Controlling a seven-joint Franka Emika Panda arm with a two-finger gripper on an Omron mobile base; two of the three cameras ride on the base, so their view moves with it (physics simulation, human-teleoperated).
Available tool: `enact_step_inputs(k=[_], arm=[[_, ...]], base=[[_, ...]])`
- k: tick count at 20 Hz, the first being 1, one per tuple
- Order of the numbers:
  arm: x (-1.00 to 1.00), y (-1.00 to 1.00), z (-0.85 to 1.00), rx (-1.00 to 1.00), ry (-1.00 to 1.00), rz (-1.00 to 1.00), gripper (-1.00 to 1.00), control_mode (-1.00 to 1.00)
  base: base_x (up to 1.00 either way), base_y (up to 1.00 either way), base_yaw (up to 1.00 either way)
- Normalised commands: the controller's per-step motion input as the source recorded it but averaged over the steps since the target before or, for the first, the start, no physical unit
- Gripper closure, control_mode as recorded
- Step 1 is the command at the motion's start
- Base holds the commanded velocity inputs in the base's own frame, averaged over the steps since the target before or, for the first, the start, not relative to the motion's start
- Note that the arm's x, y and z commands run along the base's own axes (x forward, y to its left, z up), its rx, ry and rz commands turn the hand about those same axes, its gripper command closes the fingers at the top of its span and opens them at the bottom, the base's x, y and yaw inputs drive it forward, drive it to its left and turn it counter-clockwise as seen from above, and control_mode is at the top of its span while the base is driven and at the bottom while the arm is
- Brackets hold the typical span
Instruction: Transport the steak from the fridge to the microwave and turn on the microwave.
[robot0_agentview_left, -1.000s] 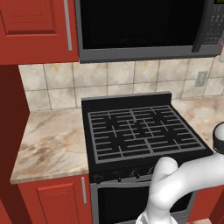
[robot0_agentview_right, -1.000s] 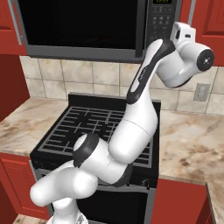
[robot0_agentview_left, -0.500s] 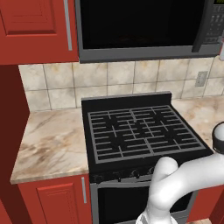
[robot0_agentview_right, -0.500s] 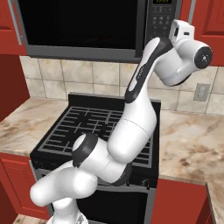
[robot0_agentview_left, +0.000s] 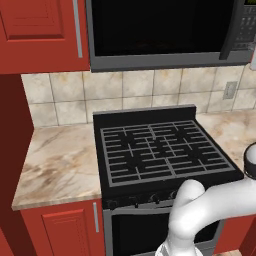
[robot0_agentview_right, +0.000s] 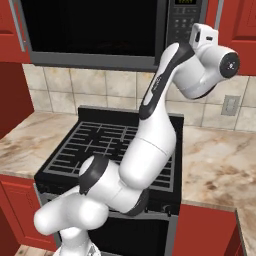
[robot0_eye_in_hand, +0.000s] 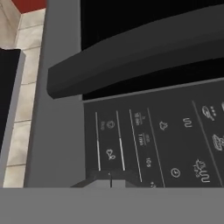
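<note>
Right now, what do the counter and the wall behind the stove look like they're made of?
The counter looks like polished marble or stone: beige with brown veins, though it could be imitation. The wall looks like glazed ceramic tile: pale squares with grout lines between them.

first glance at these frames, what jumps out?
The white arm rears up over the black stove, its shut tool close against the microwave keypad at upper right. Red cabinets and a marble counter frame it.

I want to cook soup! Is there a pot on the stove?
No, the stove shows just its bare black grates.
</note>
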Motion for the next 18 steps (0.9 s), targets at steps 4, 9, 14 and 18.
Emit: enact_step_inputs(k=[4, 9, 14, 18], arm=[[0.01, 0.01, -0.48, 0.00, 0.00, -0.01, 1.00, -1.00], [0.39, 0.00, -0.45, 0.00, 0.00, 0.00, 1.00, -1.00], [0.36, 0.00, 0.07, 0.00, -0.07, 0.00, 1.00, -1.00], [0.09, -0.04, 0.53, 0.01, -0.11, 0.00, 1.00, -1.00]], base=[[0.00, 0.00, 0.00], [0.00, 0.00, 0.00], [0.00, 0.00, 0.00], [0.00, 0.00, 0.00]])
